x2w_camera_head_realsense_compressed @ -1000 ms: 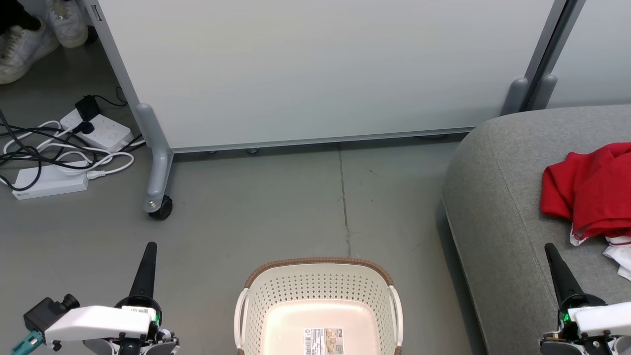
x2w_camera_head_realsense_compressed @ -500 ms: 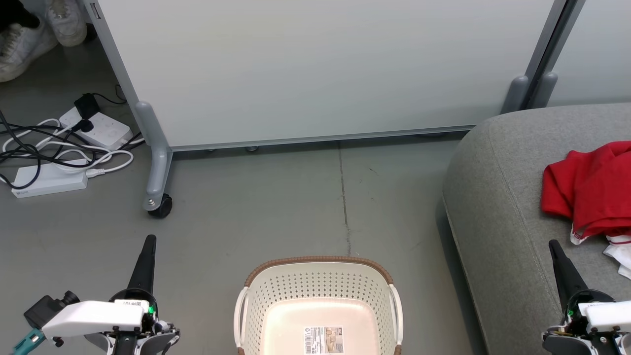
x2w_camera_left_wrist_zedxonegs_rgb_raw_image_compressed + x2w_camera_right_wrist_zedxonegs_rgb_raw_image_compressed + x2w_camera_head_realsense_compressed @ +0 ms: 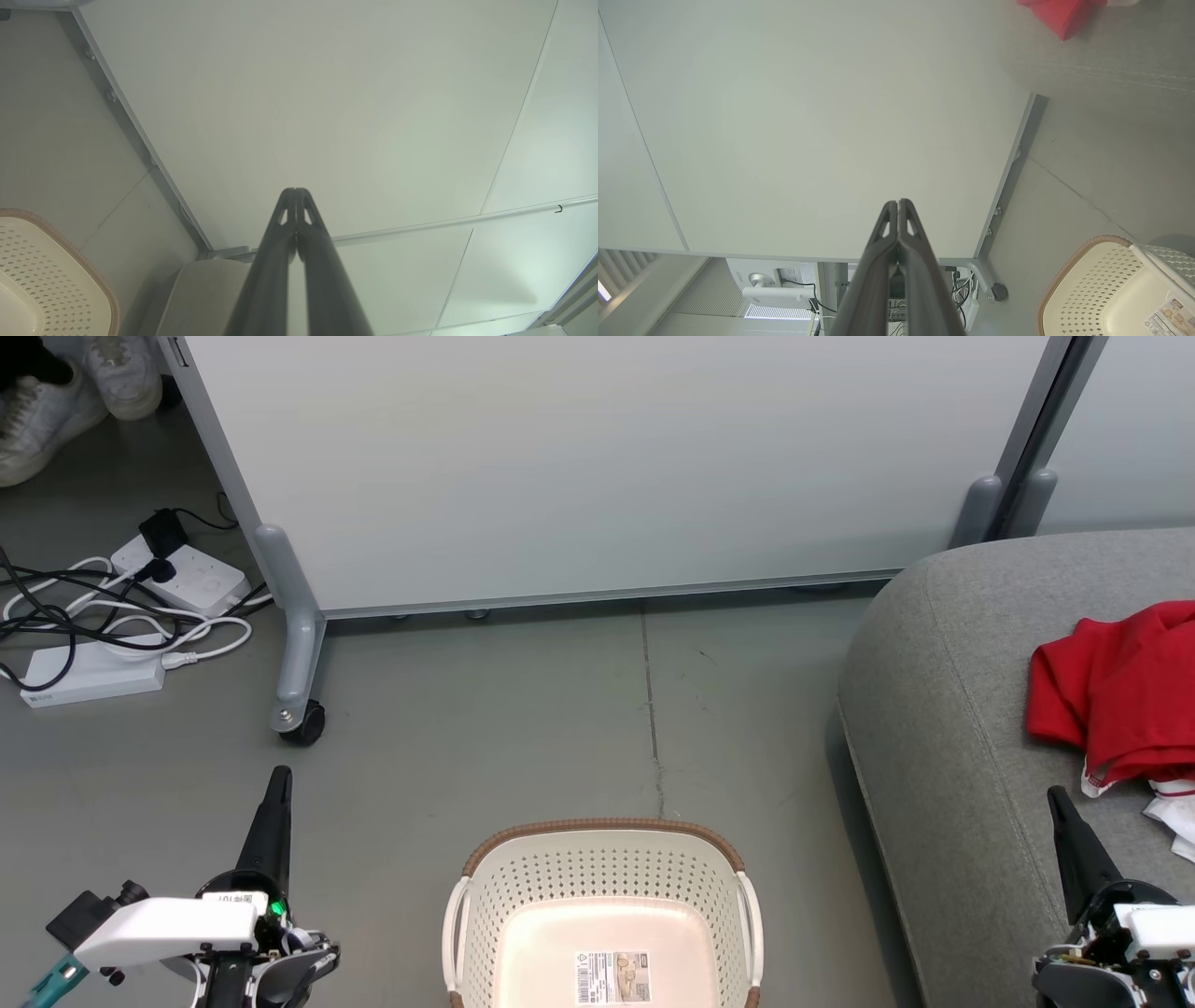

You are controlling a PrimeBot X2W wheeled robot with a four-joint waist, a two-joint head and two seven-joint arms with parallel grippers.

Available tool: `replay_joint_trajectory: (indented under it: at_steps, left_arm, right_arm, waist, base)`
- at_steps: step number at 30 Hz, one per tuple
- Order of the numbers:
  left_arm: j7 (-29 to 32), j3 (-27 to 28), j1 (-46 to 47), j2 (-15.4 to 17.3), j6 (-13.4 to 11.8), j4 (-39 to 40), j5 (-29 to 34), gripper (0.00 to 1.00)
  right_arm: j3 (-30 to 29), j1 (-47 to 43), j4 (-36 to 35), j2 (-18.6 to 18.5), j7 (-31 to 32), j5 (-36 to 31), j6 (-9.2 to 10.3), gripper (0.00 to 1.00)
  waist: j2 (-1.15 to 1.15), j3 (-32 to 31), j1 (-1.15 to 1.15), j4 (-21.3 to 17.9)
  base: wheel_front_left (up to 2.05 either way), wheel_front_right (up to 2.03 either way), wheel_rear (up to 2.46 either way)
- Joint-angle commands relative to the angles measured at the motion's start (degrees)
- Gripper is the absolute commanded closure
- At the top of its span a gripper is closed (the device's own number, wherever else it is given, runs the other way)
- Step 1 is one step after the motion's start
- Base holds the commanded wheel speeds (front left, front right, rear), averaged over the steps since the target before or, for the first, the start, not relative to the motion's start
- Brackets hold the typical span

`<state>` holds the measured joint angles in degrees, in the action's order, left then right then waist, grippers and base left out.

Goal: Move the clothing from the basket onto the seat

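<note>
The left claw [image 3: 277, 784] and the right claw [image 3: 1058, 803] are both squeezed shut on nothing, one on each side of the basket [image 3: 602, 868], likely because it looks empty and the red clothing [image 3: 1120, 695] lies on the grey seat [image 3: 943, 709].

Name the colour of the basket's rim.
The rim of the basket is brown, clearest in the head view.

One basket [image 3: 605, 873], one seat [image 3: 934, 709], two hands [image 3: 278, 777] [image 3: 1056, 795]
</note>
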<state>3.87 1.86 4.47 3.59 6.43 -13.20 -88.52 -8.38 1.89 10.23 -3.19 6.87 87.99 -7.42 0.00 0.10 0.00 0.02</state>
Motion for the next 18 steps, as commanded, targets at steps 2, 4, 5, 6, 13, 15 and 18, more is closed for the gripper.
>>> replay_joint_trajectory:
  at_steps: [2,4,5,6,13,15,18]
  left_arm:
    - [0.49,0.58,1.29,0.01,0.57,-0.15,-1.29,1.00]
    - [0.69,0.74,1.46,-0.12,0.66,-0.30,-1.98,1.00]
    - [0.74,0.82,1.59,-0.18,0.78,-0.34,-2.32,1.00]
    - [0.78,0.89,1.72,-0.23,0.84,-0.40,-2.69,1.00]
    - [1.39,1.37,2.05,-0.60,1.30,-0.78,-4.44,1.00]
    - [1.37,1.37,2.03,-0.59,1.29,-0.75,-4.32,1.00]
    - [1.39,1.39,2.03,-0.60,1.29,-0.75,-4.30,1.00]
  right_arm:
    - [-0.37,0.92,0.19,-0.19,0.28,1.54,-0.12,1.00]
    - [-0.49,1.01,0.37,-0.17,0.33,2.30,-0.12,1.00]
    - [-0.54,1.06,0.45,-0.17,0.36,2.66,-0.12,1.00]
    - [-0.60,1.12,0.52,-0.16,0.43,3.05,-0.12,1.00]
    - [-0.96,1.35,0.89,-0.11,0.74,5.07,-0.12,1.00]
    - [-0.99,1.23,0.89,-0.09,0.66,4.98,-0.12,1.00]
    - [-1.02,1.24,0.87,-0.07,0.70,4.93,-0.12,1.00]
  waist:
    - [0.00,0.05,0.00,0.00]
    - [0.00,0.09,0.00,-0.01]
    - [0.00,0.11,0.00,-0.01]
    - [0.00,0.13,0.00,-0.01]
    - [0.00,0.26,0.00,-0.03]
    - [0.00,0.26,0.00,-0.03]
    - [0.00,0.26,0.00,-0.03]
  base:
    - [0.00,0.00,0.00]
    - [0.00,0.00,0.00]
    - [0.00,0.00,0.00]
    - [0.00,0.00,0.00]
    - [0.00,0.00,0.00]
    - [0.00,0.00,0.00]
    - [0.00,0.00,0.00]
